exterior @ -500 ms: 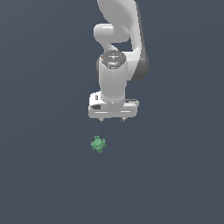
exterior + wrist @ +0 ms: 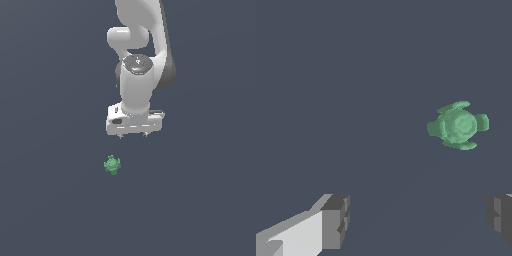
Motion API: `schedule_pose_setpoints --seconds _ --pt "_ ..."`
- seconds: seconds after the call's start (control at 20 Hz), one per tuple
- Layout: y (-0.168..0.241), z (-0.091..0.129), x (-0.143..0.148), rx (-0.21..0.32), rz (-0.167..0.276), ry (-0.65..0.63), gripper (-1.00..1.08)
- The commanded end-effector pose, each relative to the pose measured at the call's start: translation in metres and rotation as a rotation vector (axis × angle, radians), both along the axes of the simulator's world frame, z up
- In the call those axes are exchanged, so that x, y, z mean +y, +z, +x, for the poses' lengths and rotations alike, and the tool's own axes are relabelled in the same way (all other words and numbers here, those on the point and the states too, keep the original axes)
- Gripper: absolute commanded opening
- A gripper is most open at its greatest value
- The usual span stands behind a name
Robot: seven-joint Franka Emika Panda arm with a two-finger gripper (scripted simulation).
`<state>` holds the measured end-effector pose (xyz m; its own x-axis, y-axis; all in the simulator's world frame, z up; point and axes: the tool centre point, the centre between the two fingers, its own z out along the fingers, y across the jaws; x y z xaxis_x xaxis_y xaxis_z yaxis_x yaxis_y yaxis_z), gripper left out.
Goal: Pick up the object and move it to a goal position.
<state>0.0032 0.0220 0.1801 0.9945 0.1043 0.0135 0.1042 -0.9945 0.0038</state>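
While white arm hangs over dark counter (image 2: 55,200), green knobbly object (image 2: 112,165) lies alone on surface, below gripper (image 2: 133,135) in exterior view and slightly toward exterior view's left. Clear gap between them; no contact. Fingers (image 2: 336,220) spread wide, nothing held. Wrist view: object (image 2: 458,125) not between fingers, lies out ahead of them, nearer one finger than other, on bare counter. Object lumpy, rounded centre with small knobs around the edge. In exterior view, only short finger tips visible under hand.

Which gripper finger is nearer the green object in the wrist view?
The dark-tipped finger at that picture's edge; the green object sits far from the white-backed finger.
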Motion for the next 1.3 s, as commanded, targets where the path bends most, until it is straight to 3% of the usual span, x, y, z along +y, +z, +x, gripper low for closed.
schedule_pose_setpoints --seconds 0.0,0.55,1.25 --pt "0.002 -0.001 0.004 -0.001 0.0 0.017 1.0" --pt "-0.011 0.011 -0.01 0.002 0.005 -0.084 1.0" --pt "-0.068 0.051 -0.07 0.012 0.011 -0.486 1.0"
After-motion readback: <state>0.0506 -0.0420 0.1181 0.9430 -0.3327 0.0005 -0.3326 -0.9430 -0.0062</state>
